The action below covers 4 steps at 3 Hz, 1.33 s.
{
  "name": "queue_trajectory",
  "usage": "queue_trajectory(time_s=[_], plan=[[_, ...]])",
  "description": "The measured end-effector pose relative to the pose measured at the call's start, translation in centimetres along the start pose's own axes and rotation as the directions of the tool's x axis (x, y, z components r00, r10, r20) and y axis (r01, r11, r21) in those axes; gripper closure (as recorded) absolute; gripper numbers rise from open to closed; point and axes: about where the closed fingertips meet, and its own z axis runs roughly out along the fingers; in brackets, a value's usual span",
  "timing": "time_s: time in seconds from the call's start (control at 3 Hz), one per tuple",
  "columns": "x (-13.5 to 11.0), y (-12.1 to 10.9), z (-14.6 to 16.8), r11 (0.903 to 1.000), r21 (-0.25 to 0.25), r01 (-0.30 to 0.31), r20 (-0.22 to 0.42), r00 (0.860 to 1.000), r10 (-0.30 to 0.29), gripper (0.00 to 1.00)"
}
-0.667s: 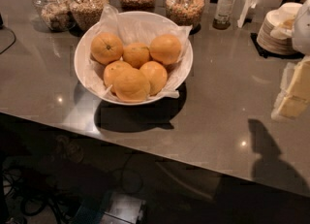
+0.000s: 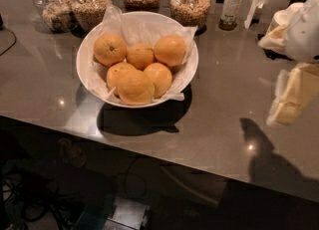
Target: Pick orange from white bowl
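Note:
The white bowl (image 2: 79, 69) stands on the grey counter at centre left, lined with crinkled white paper. Several oranges lie in it. One at the back left (image 2: 109, 49) shows a dark stem dot. The others are plain, among them one orange at the front (image 2: 135, 87). My gripper (image 2: 294, 94) hangs pale and blurred at the right edge, above the counter. It is well to the right of the bowl and apart from it. Its shadow falls on the counter below it.
Glass jars of grains and nuts (image 2: 190, 6) and a small bottle (image 2: 232, 5) line the back of the counter. A stack of white plates (image 2: 281, 21) sits at the back right, behind my arm. The counter's front edge (image 2: 149, 152) runs below the bowl, with cables underneath.
The gripper and its shadow have shifted slightly left toward the bowl. The bowl and oranges have not moved.

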Motion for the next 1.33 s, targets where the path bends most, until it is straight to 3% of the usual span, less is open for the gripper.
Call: queue_trajectory(time_s=[0.33,0.67,1.0,1.33], plan=[[-7.3,0.3,3.4,0.9699,-0.113,0.216,0.217,0.958,-0.188,0.0],[-14.4,0.8,4.9,0.9103,-0.136,0.391,0.399,0.862,-0.311,0.0],[-19.9,0.1,5.1,0.8716,-0.097,0.481,0.526,0.768,-0.365,0.0],[-19.9,0.1,5.1,0.8716,-0.096,0.481,0.526,0.768,-0.365,0.0]])
